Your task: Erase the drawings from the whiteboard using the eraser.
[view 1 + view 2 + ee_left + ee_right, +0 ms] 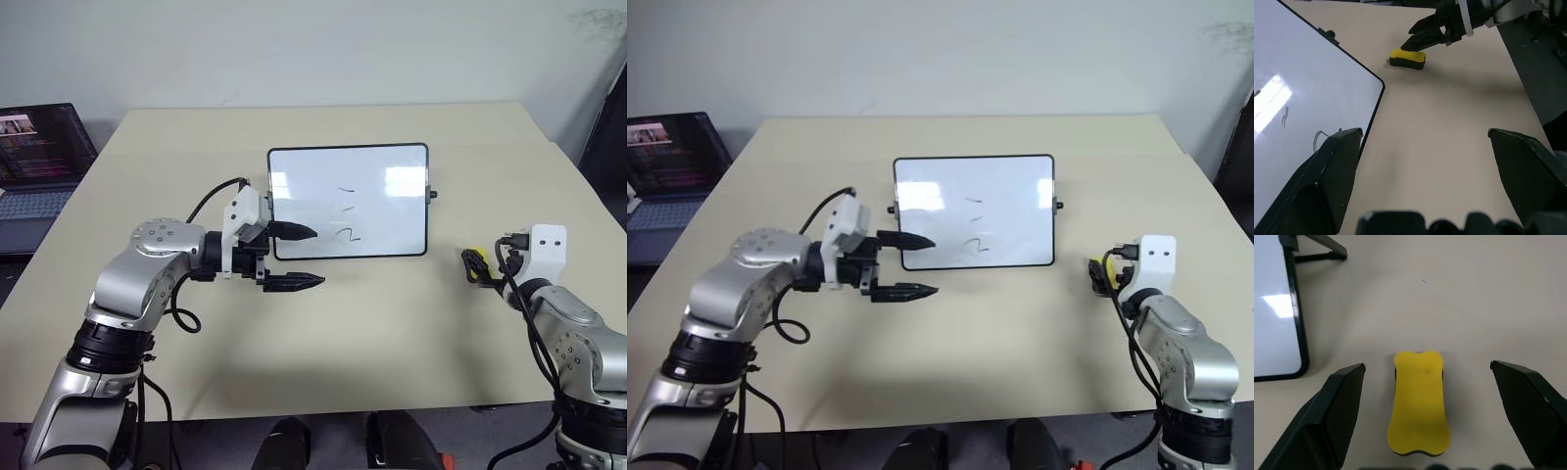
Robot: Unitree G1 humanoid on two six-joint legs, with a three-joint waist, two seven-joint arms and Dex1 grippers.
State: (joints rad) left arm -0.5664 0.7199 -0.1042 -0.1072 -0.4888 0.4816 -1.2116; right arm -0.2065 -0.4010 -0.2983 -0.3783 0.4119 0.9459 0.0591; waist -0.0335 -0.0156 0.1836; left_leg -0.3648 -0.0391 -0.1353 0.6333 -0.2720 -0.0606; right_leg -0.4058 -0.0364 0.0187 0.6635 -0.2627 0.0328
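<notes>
The whiteboard (pixel 392 215) stands propped on the table, its black frame around a glossy white face. Three thin dark drawings (pixel 346 211) run down its middle. My left gripper (pixel 315 257) is open and points sideways at the board's lower left corner, with one finger (pixel 294 233) in front of the frame. The yellow eraser (pixel 1419 404) lies flat on the table to the right of the board. My right gripper (pixel 1427 364) is open, and the eraser lies between its fingers, touching neither. In the left wrist view the right gripper (pixel 1410 41) hovers just over the eraser (pixel 1407 58).
An open laptop (pixel 34 157) sits beyond the table's left edge. The beige table (pixel 392 333) stretches bare in front of the board. Small black knobs stick out of the board's sides (pixel 433 194).
</notes>
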